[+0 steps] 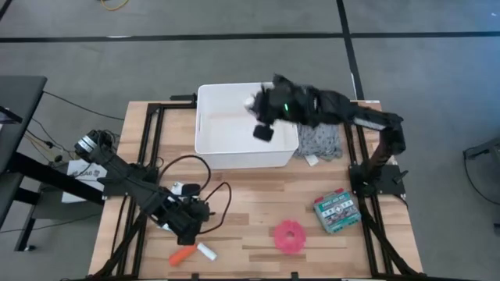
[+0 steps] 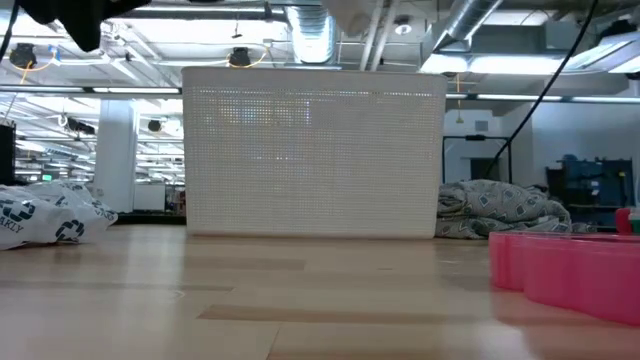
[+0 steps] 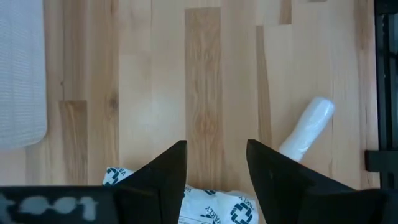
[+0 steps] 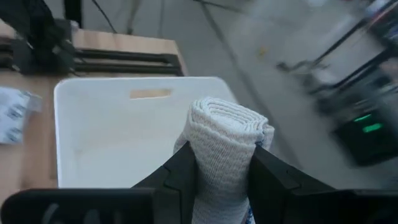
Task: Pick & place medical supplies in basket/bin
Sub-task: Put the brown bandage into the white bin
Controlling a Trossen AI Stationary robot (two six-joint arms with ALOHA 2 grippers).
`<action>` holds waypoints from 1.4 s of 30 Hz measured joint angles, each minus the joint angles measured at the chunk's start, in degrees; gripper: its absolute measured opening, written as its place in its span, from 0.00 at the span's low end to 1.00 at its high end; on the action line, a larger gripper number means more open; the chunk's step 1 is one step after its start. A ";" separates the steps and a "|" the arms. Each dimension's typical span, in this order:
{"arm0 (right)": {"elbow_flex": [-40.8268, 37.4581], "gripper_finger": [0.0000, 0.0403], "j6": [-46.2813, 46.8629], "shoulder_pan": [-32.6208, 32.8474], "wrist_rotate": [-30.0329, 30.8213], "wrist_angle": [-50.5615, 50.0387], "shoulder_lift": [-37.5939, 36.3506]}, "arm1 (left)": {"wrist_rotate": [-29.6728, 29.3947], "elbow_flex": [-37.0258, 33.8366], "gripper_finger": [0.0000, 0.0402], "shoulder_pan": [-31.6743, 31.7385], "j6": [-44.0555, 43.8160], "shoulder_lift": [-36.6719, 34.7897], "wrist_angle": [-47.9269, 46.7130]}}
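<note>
My right gripper (image 4: 222, 167) hangs over the far part of the white bin (image 1: 234, 136), shut on the beige roll (image 4: 225, 140). My left gripper (image 3: 216, 163) is open near the table's near left, well above the white packet with green print (image 3: 214, 210); it does not touch the packet. The small white piece (image 1: 206, 250) and the orange cylinder (image 1: 182, 254) lie by the near edge. On the wood lie the pink tape roll (image 1: 290, 236) and, to its right, the green-white box (image 1: 336, 212). My right gripper pinches the beige roll between its two fingers (image 4: 182, 167), one on each side of the roll's rounded wall (image 4: 214, 163). The roll's spiral end (image 4: 229, 115) sticks out past the fingertips. It is lifted clear above the bin's open inside (image 4: 112, 140).
A grey patterned cloth (image 1: 320, 140) lies bunched against the bin's right wall. Black cables (image 1: 205, 187) loop over the table beside the left arm. In the low view the bin's wall (image 2: 315, 150) stands mid-table, with the packet (image 2: 45, 220) left of it and the pink roll (image 2: 570, 265) to its right.
</note>
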 joint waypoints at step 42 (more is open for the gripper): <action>0.17 0.40 6.79 -16.58 -19.22 -7.73 34.65 | -5.87 0.00 0.39 -5.12 -5.77 -0.04 -5.42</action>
